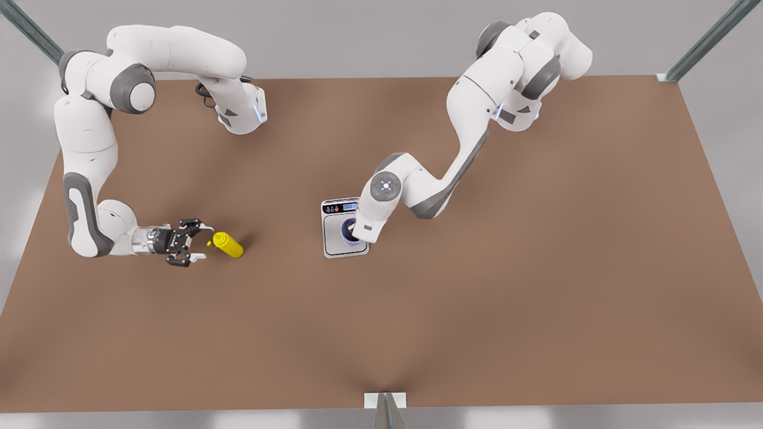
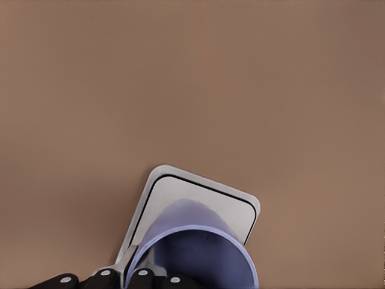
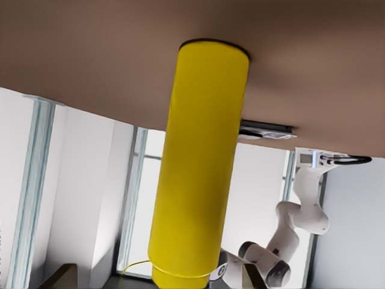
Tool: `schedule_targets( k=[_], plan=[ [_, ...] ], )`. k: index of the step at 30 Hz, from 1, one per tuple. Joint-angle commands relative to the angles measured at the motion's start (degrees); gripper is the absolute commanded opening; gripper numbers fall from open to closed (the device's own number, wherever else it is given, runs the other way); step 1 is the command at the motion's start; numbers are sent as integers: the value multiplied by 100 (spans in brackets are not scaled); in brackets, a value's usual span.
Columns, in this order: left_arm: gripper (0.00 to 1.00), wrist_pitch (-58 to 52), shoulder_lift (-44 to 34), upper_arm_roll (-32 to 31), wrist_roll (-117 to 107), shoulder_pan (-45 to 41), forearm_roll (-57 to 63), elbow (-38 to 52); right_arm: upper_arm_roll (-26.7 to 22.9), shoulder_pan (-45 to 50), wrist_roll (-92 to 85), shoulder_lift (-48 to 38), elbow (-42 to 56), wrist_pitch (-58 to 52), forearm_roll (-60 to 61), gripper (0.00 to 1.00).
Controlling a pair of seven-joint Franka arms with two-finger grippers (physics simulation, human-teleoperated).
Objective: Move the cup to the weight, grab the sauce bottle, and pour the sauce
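Observation:
The pale lavender-blue cup [image 1: 347,232] is over the plate of the silver-grey weight [image 1: 334,249], near the table's middle. My left gripper [image 2: 133,272] is shut on the cup's [image 2: 198,247] rim, above the weight's [image 2: 198,195] plate; whether the cup rests on the plate I cannot tell. The yellow sauce bottle [image 1: 229,245] stands upright at the front view's left, nozzle toward my right gripper [image 1: 205,242]. That gripper is open, with its fingertips flanking the nozzle and apart from it. The bottle's body [image 3: 201,162] stands ahead in the right wrist view.
The brown table [image 1: 506,286] spreads wide toward the front view's right and near edge. Metal frame posts [image 1: 386,411] stand at the table's edges and corners. The left arm [image 3: 295,232] and the weight [image 3: 264,129] appear far off in the right wrist view.

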Motion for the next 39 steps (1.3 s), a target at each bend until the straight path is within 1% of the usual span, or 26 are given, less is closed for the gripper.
schedule_targets(
  k=[1, 4, 7, 8, 9, 10, 12, 15, 19, 21, 22, 23, 24, 25, 26, 27, 28, 31, 32, 33, 34, 35, 36, 37, 38, 39],
  plan=[
    [27, 12, 14, 0, 3, -9, -30, 2, 0, 0, 2, 19, -1, 23, -53, 100],
    [27, 12, 93, -9, -15, -9, -65, -7, 9, 0, 187, 45, -1, 93, -159, 100],
    [27, 12, 93, -9, -15, -9, -57, -15, 194, 0, 195, 54, -1, 216, -176, 100],
    [34, 12, 102, -9, -15, -9, -57, -15, 229, 0, 195, 45, -9, 216, -176, 100],
    [48, 12, 102, -9, -15, -9, -65, -15, 273, -8, 196, 45, -9, 181, -220, 100],
    [53, 20, 102, -9, -15, -9, -74, -15, 273, -17, 196, 45, -9, 137, -264, 100],
    [57, 20, 128, -9, -15, -9, -83, -15, 273, -17, 196, 54, -27, 85, -291, 100],
    [57, 20, 137, -9, -15, -9, -83, -7, 281, -17, 178, 168, -27, 120, -299, 100],
    [63, 20, 137, -9, -15, -9, -83, -15, 536, -17, 187, 168, 8, 374, -414, 100],
    [76, 20, 128, -9, -15, -9, -83, -7, 633, -17, 187, 168, 17, 453, -405, 100],
    [94, 20, 137, -9, -15, -9, -83, -7, 712, -17, 187, 168, 8, 559, -405, 100],
    [100, 12, 128, -9, -50, -9, -92, 2, 756, -17, 187, 177, -1, 621, -405, 100],
    [100, 12, 128, -9, -76, -9, -101, 11, 774, -17, 195, 168, -9, 656, -414, 97],
    [100, 3, 128, -9, -85, -9, -101, 20, 782, -17, 187, 168, -1, 656, -422, 82],
    [100, -32, 102, -9, -41, -9, -92, 28, 791, -17, 196, 168, -1, 656, -422, 70],
    [100, -76, 76, -9, -23, -9, -92, 37, 800, -17, 196, 168, 17, 673, -510, 67],
    [100, -102, 23, -9, -15, 35, -92, 37, 940, -43, 213, 159, 17, 779, -554, 66],
    [100, -463, -214, 0, -15, 70, -101, 55, 1072, -79, 354, 159, 35, 981, -739, 63],
    [100, -1690, -828, -27, -6, 421, -127, 282, 1072, -79, 354, 159, 43, 981, -739, 60],
    [100, -3641, -1427, -18, 248, 948, -189, 1187, 1064, -87, 354, 159, 43, 981, -748, 57],
    [100, -4848, -1822, -18, 1390, 1748, -180, 1751, 1072, -96, 354, 168, 52, 972, -756, 54],
    [100, -4954, -1972, 131, 2427, 2206, 109, 1742, 1072, -122, 354, 168, 61, 972, -792, 50],
    [100, -4954, -1911, 544, 3613, 2215, 620, 1725, 1072, -131, 354, 159, 78, 972, -818, 45],
    [100, -4945, -1893, 1159, 4808, 2329, 559, 1637, 1064, -140, 354, 168, 87, 972, -827, 40],
    [100, -5147, -1902, 1274, 5908, 2654, 567, 1619, 1064, -149, 354, 159, 87, 963, -835, 35],
    [100, -5253, -2033, 1283, 6137, 2856, 559, 1392, 1072, -149, 354, 159, 96, 955, -836, 34]
  ],
)
